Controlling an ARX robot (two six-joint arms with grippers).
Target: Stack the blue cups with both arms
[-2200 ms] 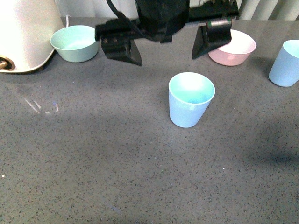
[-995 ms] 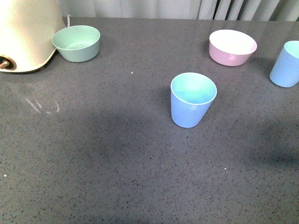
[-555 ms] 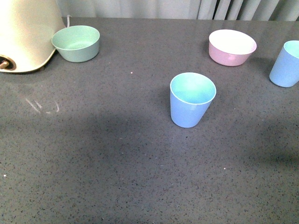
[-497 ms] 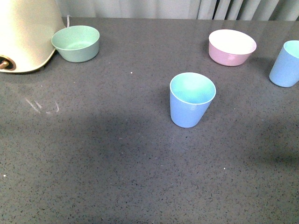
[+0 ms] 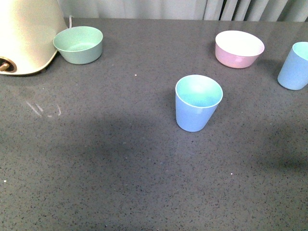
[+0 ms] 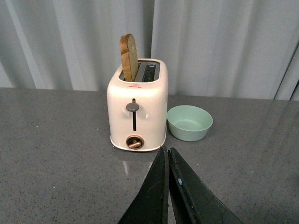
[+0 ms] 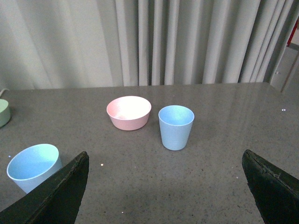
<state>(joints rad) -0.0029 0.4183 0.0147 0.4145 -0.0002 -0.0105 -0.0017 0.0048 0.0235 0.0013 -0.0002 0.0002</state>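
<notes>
Blue cups [image 5: 198, 103] both stand upright, mouths open, on your dark speckled countertop [image 5: 96, 163], well apart from each other and unstacked. The nearer cup [image 5: 195, 115] sits alone around the middle of the front view, showing its pale aqua inside. The farther cup [image 5: 293, 67] is further back at the right edge, partly cut off, with the pink bowl [image 5: 239, 48] just beside it on its left; the right wrist view shows a small gap between those two. Your left gripper [image 6: 167, 161] has its dark fingers pressed together tip to tip, and it faces a cream toaster [image 6: 138, 112] with a slice of bread [image 6: 127, 57] standing in one slot and the green bowl [image 6: 189, 122] just beside it. Your right gripper [image 7: 164, 156] has its fingers spread wide, holding neither cup and looking over both cups and the pink bowl. A pale pleated curtain [image 7: 154, 42] hangs behind the counter.
</notes>
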